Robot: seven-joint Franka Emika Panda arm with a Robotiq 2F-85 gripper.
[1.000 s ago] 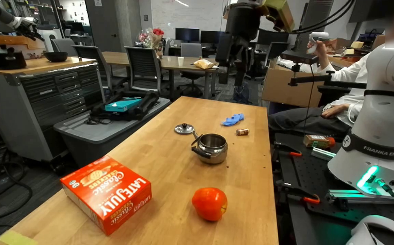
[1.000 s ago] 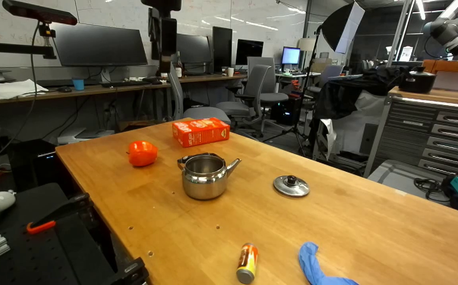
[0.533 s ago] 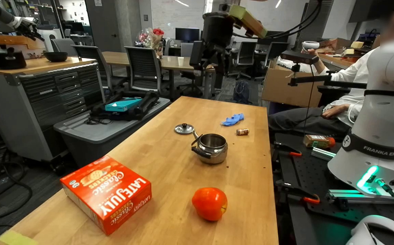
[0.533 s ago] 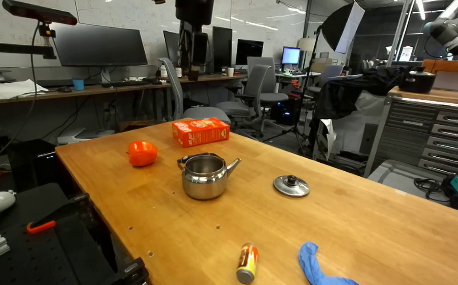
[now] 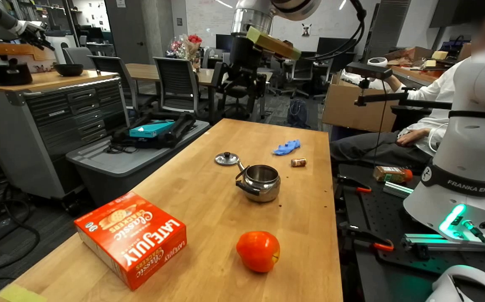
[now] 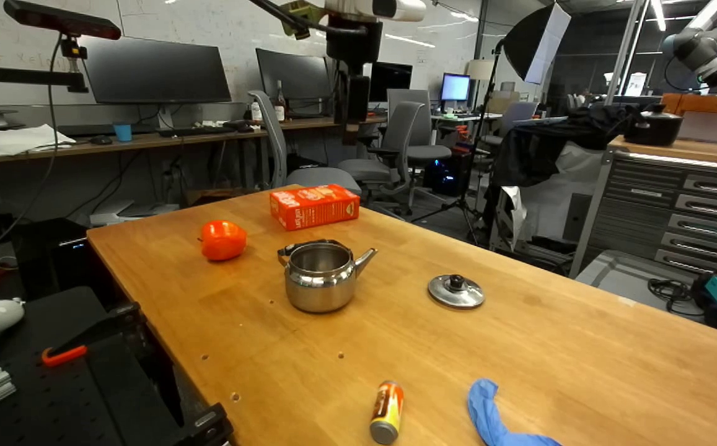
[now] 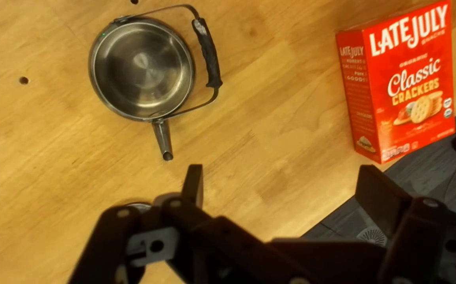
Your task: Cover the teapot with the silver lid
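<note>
Claw (image 7: 281, 173) shifted above wooden table (image 5: 215, 201); chairs (image 5: 177, 84) beyond.

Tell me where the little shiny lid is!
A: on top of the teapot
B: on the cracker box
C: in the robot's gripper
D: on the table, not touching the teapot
D: in an exterior view the lid lies on the table, with bare wood showing between it and the teapot, whose top is open.
</note>
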